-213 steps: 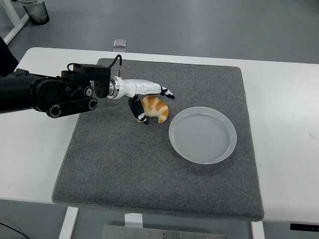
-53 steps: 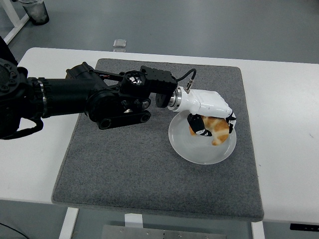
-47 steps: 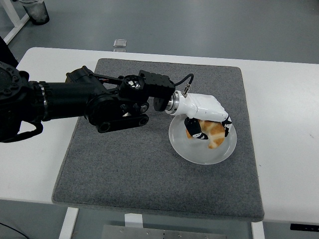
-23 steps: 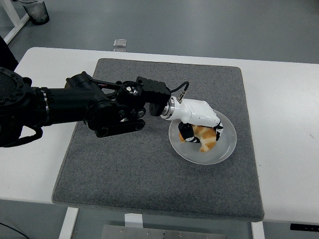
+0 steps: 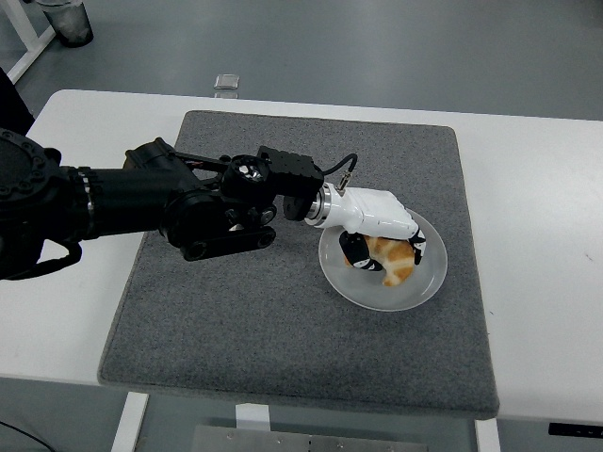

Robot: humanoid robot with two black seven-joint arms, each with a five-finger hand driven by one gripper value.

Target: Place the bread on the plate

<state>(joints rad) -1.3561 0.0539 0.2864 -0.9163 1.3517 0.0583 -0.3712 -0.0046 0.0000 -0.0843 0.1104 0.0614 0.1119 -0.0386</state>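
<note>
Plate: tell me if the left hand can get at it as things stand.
Yes, it seems so: the left hand is already over the plate, fingers curled around the bread lying on it, and nothing blocks the way.

The left arm (image 5: 141, 202) reaches in from the left; its white left hand (image 5: 377, 231) is palm down, fingers (image 5: 354, 250) curled closed beneath it.

The left hand (image 5: 382, 235) is covering the upper part of the bread (image 5: 394, 258) and the plate's (image 5: 377, 294) far-left rim, its fingertips are at the bread on both sides, and the left arm (image 5: 113, 202) is running off the picture's left edge.
</note>
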